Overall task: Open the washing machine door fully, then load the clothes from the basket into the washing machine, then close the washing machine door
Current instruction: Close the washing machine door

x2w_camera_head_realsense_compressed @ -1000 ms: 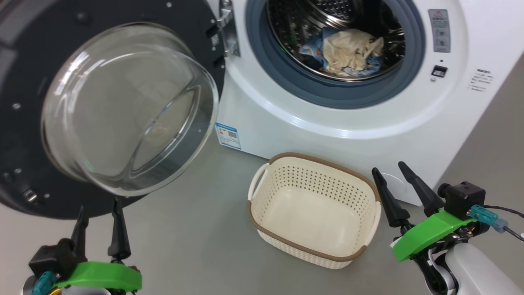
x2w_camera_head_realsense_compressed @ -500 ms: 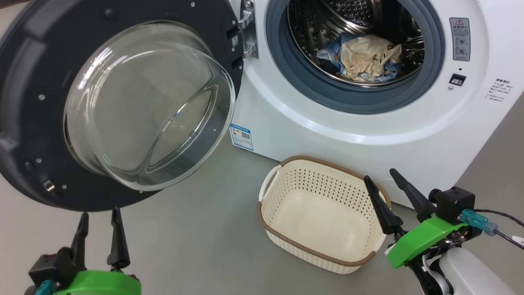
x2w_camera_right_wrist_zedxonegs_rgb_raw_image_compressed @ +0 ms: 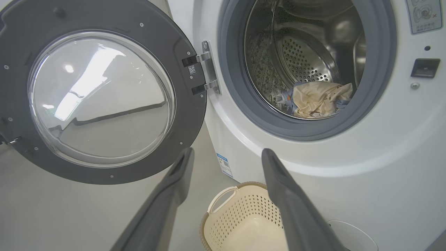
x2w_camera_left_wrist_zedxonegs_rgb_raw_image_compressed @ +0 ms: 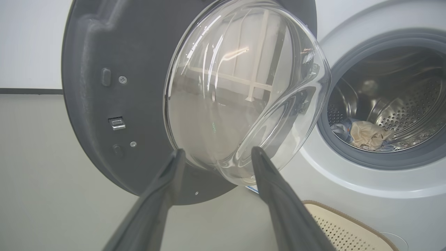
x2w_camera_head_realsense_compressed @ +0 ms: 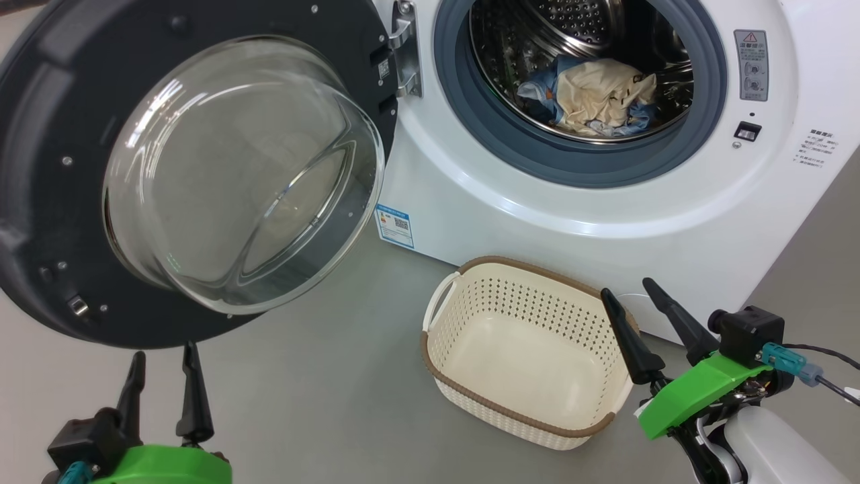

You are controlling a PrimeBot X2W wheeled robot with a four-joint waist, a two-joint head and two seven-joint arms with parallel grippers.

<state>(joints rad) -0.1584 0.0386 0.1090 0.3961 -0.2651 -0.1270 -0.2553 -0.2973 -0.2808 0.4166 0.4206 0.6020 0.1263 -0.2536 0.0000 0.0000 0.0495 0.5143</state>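
One washing machine [x2w_camera_head_realsense_compressed: 537, 215], white front-loader, standing on a grey floor [x2w_camera_head_realsense_compressed: 322, 390]. One washing machine door [x2w_camera_head_realsense_compressed: 235, 175], swung wide open to the left on its metal hinge [x2w_camera_head_realsense_compressed: 405, 50], with the glass bowl bulging out toward the camera. The drum [x2w_camera_head_realsense_compressed: 510, 54] mouth is open, with a grey rubber ring [x2w_camera_head_realsense_compressed: 484, 128] around it.

One heap of clothes [x2w_camera_head_realsense_compressed: 598, 94] lies at the bottom of the drum, cream fabric on top and light blue underneath. How many garments it holds can't be told.

One basket [x2w_camera_head_realsense_compressed: 537, 302] is on the floor just in front of the machine, below the drum mouth. Its bare cream bottom shows, and one side handle is clear on its left end.

A small blue sticker [x2w_camera_head_realsense_compressed: 394, 225] sits on the machine's lower left front, a grey warning label [x2w_camera_head_realsense_compressed: 751, 55] to the right of the drum mouth, and a dark latch slot [x2w_camera_head_realsense_compressed: 747, 130] under that.

Two grippers. The left gripper [x2w_camera_head_realsense_compressed: 164, 353] is low at the left, just under the door's bottom rim, jaws moderately apart and holding nothing. In the left wrist view the glass bowl hangs right above the fingers [x2w_camera_left_wrist_zedxonegs_rgb_raw_image_compressed: 163, 195], and the door blocks the way ahead. The right gripper [x2w_camera_head_realsense_compressed: 626, 288] is at the lower right, beside the basket's right end, jaws moderately apart and holding nothing. In the head view one finger overlaps the basket rim, and contact can't be told.
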